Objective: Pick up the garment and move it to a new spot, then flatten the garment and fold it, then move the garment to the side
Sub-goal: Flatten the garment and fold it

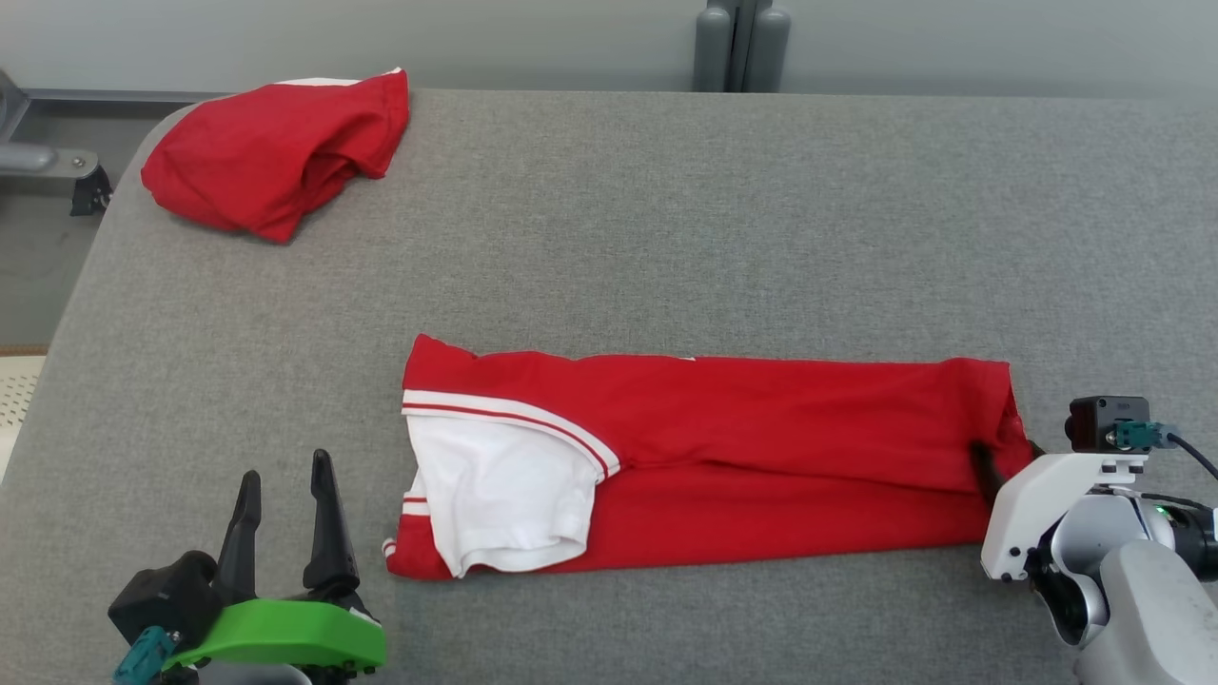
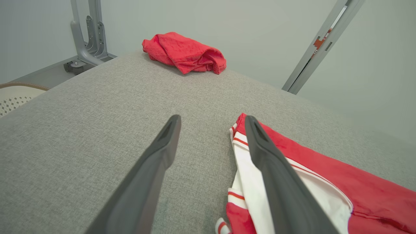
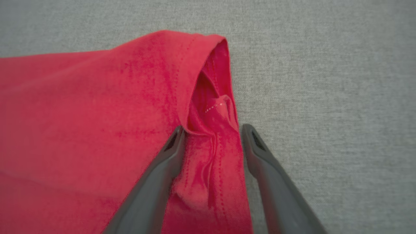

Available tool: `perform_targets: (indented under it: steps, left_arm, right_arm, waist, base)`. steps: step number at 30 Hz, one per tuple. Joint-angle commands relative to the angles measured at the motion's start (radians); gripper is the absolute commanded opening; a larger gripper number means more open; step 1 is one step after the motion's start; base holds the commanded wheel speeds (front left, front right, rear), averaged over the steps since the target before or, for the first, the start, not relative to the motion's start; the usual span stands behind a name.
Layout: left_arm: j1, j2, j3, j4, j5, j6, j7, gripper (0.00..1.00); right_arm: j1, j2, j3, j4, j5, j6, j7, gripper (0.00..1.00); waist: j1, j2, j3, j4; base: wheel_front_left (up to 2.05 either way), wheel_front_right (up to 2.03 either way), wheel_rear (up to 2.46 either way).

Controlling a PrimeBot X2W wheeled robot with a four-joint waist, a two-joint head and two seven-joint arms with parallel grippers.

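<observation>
A red garment (image 1: 761, 447) with a white, red-striped sleeve (image 1: 504, 495) lies folded into a long strip across the near middle of the grey table (image 1: 666, 238). My right gripper (image 1: 1004, 461) is at the strip's right end. In the right wrist view it (image 3: 213, 127) is open, one finger on the cloth and the other at its edge, with the bunched hem (image 3: 211, 107) between them. My left gripper (image 1: 285, 466) hovers open just left of the sleeve end, empty; in the left wrist view it (image 2: 213, 118) has the sleeve (image 2: 247, 182) beside its right finger.
A second red garment (image 1: 276, 157) lies crumpled at the table's far left corner, also in the left wrist view (image 2: 185, 53). Grey posts (image 1: 740, 43) stand behind the far edge. A metal frame (image 2: 86, 35) and a pale perforated surface (image 1: 14, 400) sit off the table's left side.
</observation>
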Motion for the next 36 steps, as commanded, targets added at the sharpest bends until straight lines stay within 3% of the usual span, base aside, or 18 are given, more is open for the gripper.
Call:
perform_targets:
  steps: [1,8,16,21,27,36]
  left_arm:
    - [0.009,0.004,0.002,-0.003,0.006,0.002,-0.005,1.00]
    - [-0.021,0.015,-0.011,0.007,0.019,-0.005,-0.001,1.00]
    - [-0.039,0.014,-0.023,-0.001,0.029,0.003,0.007,1.00]
    - [-0.043,0.014,-0.028,0.001,0.030,0.006,0.008,1.00]
    - [-0.047,0.020,-0.036,0.004,0.029,0.004,0.012,1.00]
    - [-0.042,0.018,-0.051,0.014,0.027,0.000,0.016,1.00]
  right_arm:
    - [0.001,-0.003,0.008,0.017,0.013,-0.001,0.008,0.00]
    - [-0.036,-0.044,-0.019,0.014,0.043,-0.002,-0.028,0.00]
    - [-0.002,-0.119,-0.120,-0.019,0.048,-0.002,-0.044,0.00]
    - [0.020,-0.092,-0.134,-0.076,0.076,-0.002,-0.040,0.00]
    - [0.046,-0.040,-0.044,-0.203,0.174,-0.002,-0.003,0.00]
    - [0.090,0.008,0.174,-0.421,0.293,-0.001,0.059,0.00]
  waist:
    - [0.0000,0.0000,-0.001,-0.007]
    - [0.0000,0.0000,0.001,-0.054]
    - [0.0000,0.0000,0.012,-0.109]
    - [0.0000,0.0000,0.015,-0.134]
    - [0.0000,0.0000,0.010,-0.141]
    - [0.0000,0.0000,-0.013,-0.096]
  base:
    - [0.00,0.00,0.00]
    - [0.00,0.00,0.00]
    - [0.00,0.00,0.00]
    - [0.00,0.00,0.00]
    - [0.00,0.00,0.00]
    - [0.00,0.00,0.00]
